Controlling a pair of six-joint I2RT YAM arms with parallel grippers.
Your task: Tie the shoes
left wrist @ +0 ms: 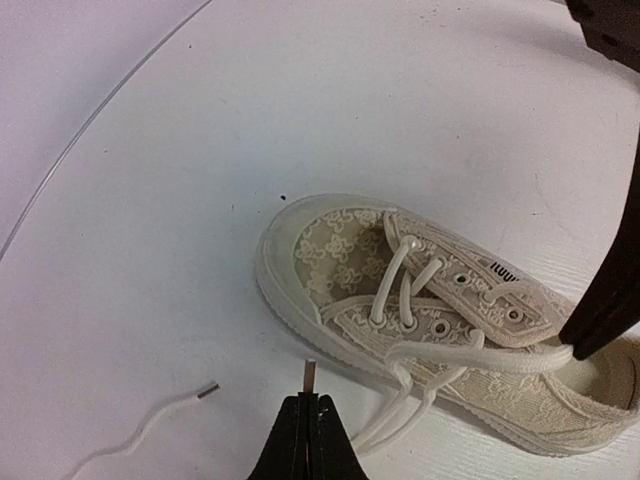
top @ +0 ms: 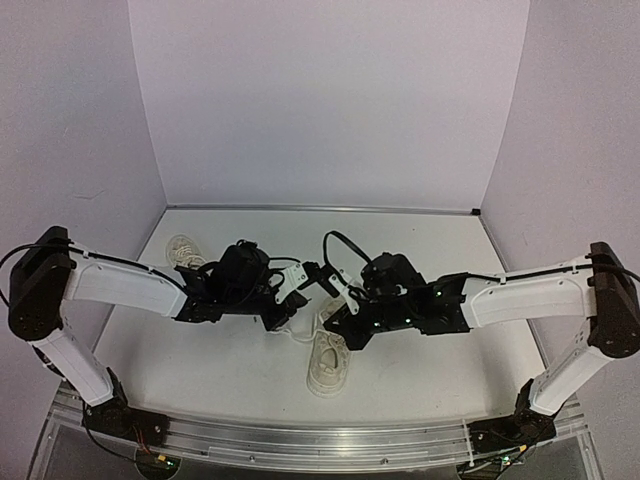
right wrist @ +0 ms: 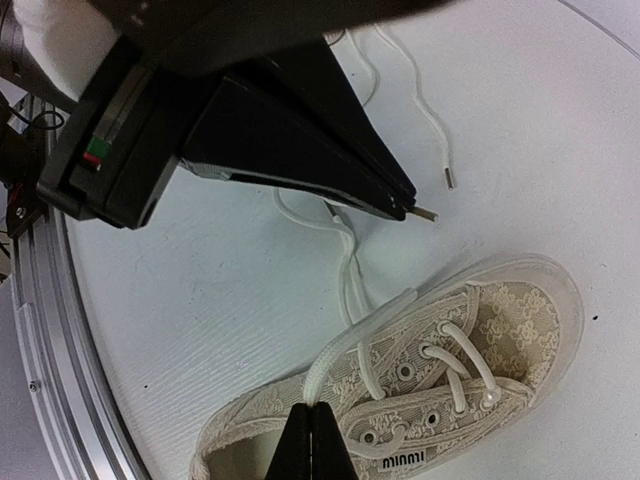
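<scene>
One cream shoe (top: 328, 365) lies on the table between the arms, seen close up as a lace-patterned shoe (left wrist: 340, 255) with its toe toward the left in the left wrist view. My left gripper (left wrist: 309, 402) is shut on one end of its white lace, the metal tip (left wrist: 311, 374) sticking out past the fingertips. Above the shoe's (right wrist: 520, 330) opening, my right gripper (right wrist: 318, 410) is shut on a stretch of the same lace (right wrist: 365, 325). The lace's other end (left wrist: 208, 391) lies loose on the table. A second shoe (top: 183, 250) sits at the back left.
The white table (top: 430, 240) is walled by pale panels. A metal rail (top: 320, 440) runs along the near edge, also visible as a rail (right wrist: 45, 330) at the left of the right wrist view. Both grippers hang close together over the middle shoe.
</scene>
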